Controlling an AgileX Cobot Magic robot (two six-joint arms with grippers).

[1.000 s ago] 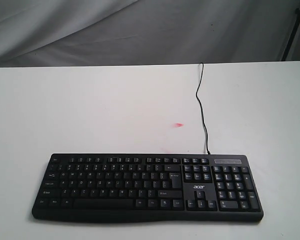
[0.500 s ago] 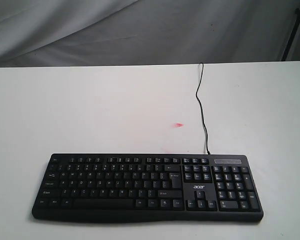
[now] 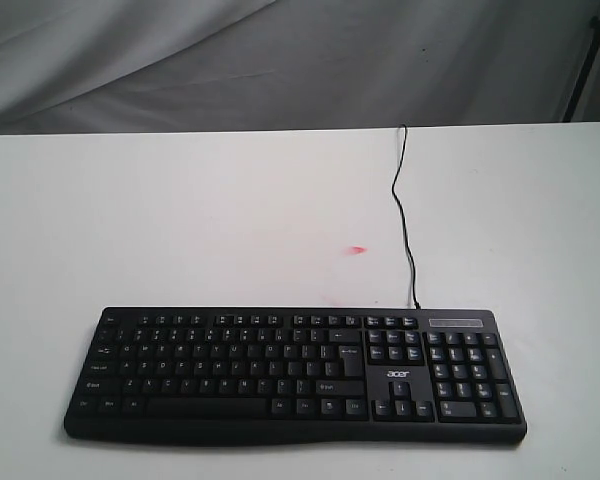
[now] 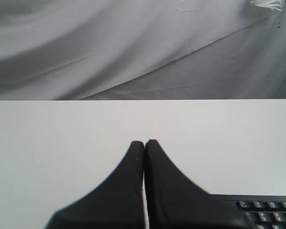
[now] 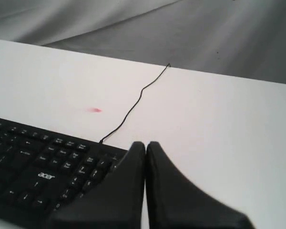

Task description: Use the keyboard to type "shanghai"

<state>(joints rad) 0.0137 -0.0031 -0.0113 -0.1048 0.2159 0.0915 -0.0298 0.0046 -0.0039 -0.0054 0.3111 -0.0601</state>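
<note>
Typing seemingly had not begun: the keyboard (image 3: 280,375) lay untouched, with the left tool (image 4: 144,143) and right tool (image 5: 146,144) closed, empty, off its keys.

The key legends on the keyboard (image 3: 295,375) are too small for me to read in the exterior view. At my left wrist only its corner shows, the rest cut off or behind my left gripper (image 4: 144,143). My right gripper (image 5: 146,144) covers its number-pad end. The cable (image 3: 405,215) vanishes past the table (image 3: 180,220) edge
</note>
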